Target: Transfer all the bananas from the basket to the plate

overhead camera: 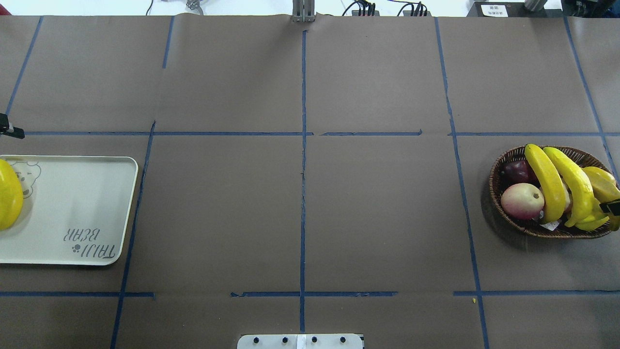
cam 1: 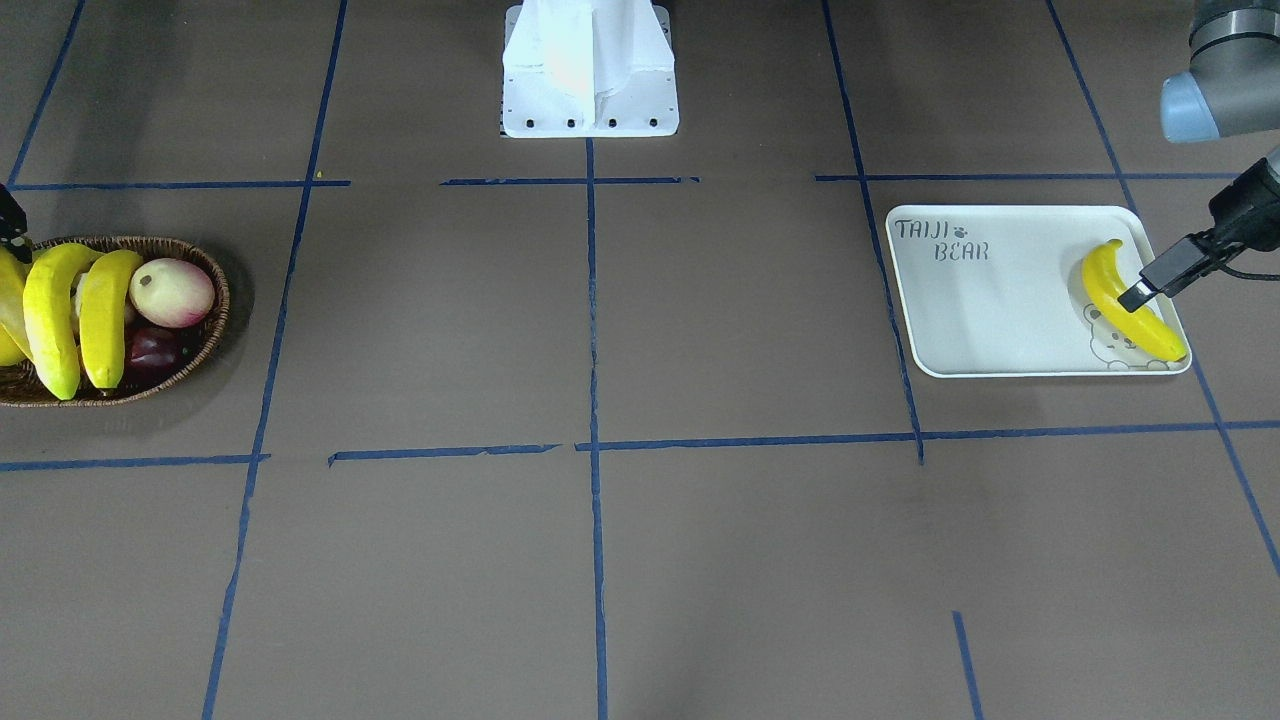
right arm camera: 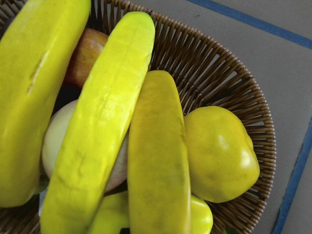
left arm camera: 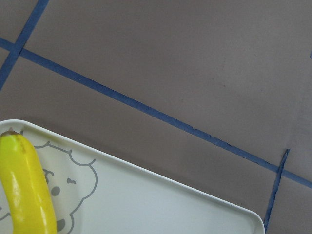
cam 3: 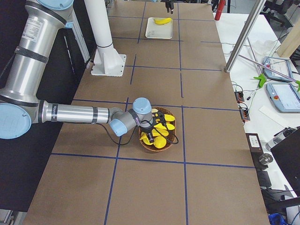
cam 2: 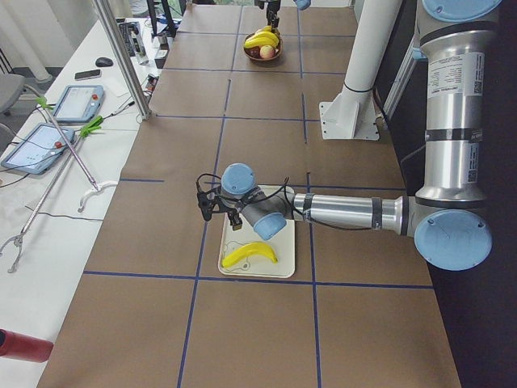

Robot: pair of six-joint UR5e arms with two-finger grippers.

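You have one banana (cam 1: 1155,338) on the plate (cam 1: 990,310); left hand (cam 1: 1142,290) near it, right hand (cam 1: 12,228) at the basket (cam 1: 205,335), and the left grip is open, but you cannot tell the right one.

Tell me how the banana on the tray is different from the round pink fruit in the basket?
The banana is long, curved and bright yellow; the round pink fruit is ball-shaped, pink and cream. The banana lies alone on the cream tray; the round pink fruit sits beside other bananas in the wicker basket. Both are fruits with smooth skin.
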